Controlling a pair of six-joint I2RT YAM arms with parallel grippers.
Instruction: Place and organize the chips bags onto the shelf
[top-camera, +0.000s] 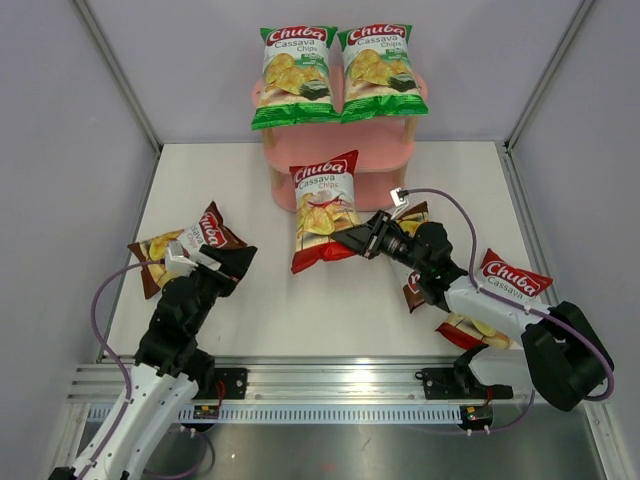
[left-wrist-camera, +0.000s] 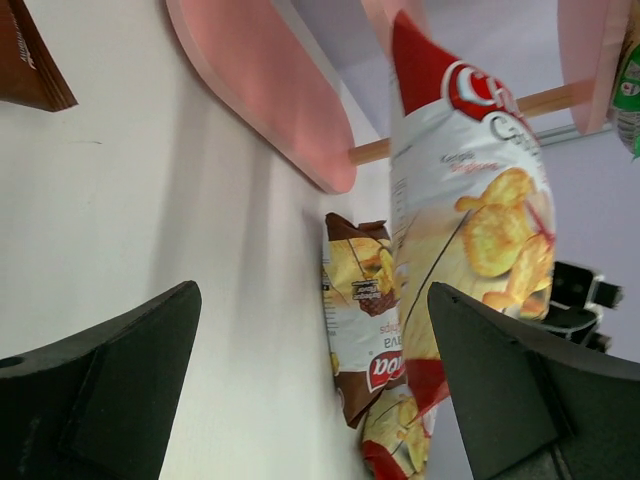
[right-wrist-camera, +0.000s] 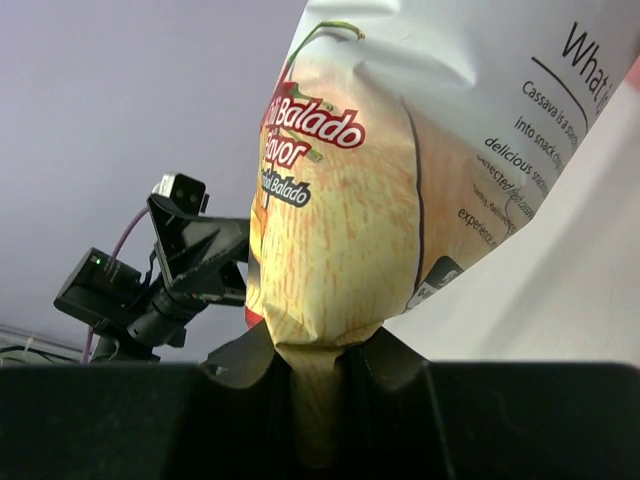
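Observation:
The pink shelf (top-camera: 385, 155) stands at the back with two green chips bags (top-camera: 295, 75) (top-camera: 380, 70) on its top board. My right gripper (top-camera: 345, 240) is shut on the bottom seam of a red chips bag (top-camera: 325, 205) and holds it upright in front of the shelf; the wrist view shows the jaws (right-wrist-camera: 318, 400) pinching the bag (right-wrist-camera: 340, 220). My left gripper (top-camera: 238, 262) is open and empty beside a dark brown bag (top-camera: 185, 245). Its wrist view (left-wrist-camera: 315, 390) shows the held red bag (left-wrist-camera: 470, 200) and the shelf's lower board (left-wrist-camera: 260, 90).
A second dark brown bag (top-camera: 416, 213) lies under my right arm, also in the left wrist view (left-wrist-camera: 362, 300). A second red bag (top-camera: 510, 280) lies at the right by the right arm. Grey walls enclose the white table (top-camera: 270, 310) on three sides.

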